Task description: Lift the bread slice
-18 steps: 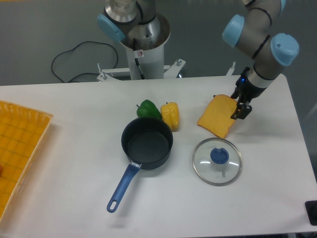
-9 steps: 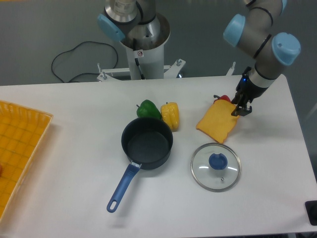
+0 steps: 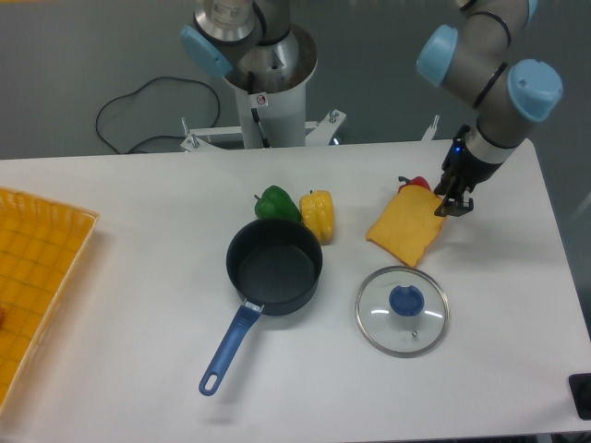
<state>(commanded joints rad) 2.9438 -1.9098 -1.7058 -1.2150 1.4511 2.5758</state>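
white table (image 3: 138, 277) | on it: pot (image 3: 274, 267), glass lid (image 3: 403, 310), green+yellow peppers (image 3: 297, 209), yellow tray (image 3: 37, 277)

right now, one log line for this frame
phase: grasp | gripper: on bread right edge | bread: tilted | lid: in front

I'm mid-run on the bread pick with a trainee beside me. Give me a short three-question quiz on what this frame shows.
1. True or false: the bread slice lies inside the pot.
2. Which item sits nearest the gripper? A) green pepper B) bread slice C) yellow tray
3. Fill in: the glass lid has a ____ knob.

Key
1. False. The slice is outside the pot, to its right, with the gripper at its upper right edge.
2. B. A red item peeks out behind the slice; a yellow pepper sits beside the green one.
3. Blue.
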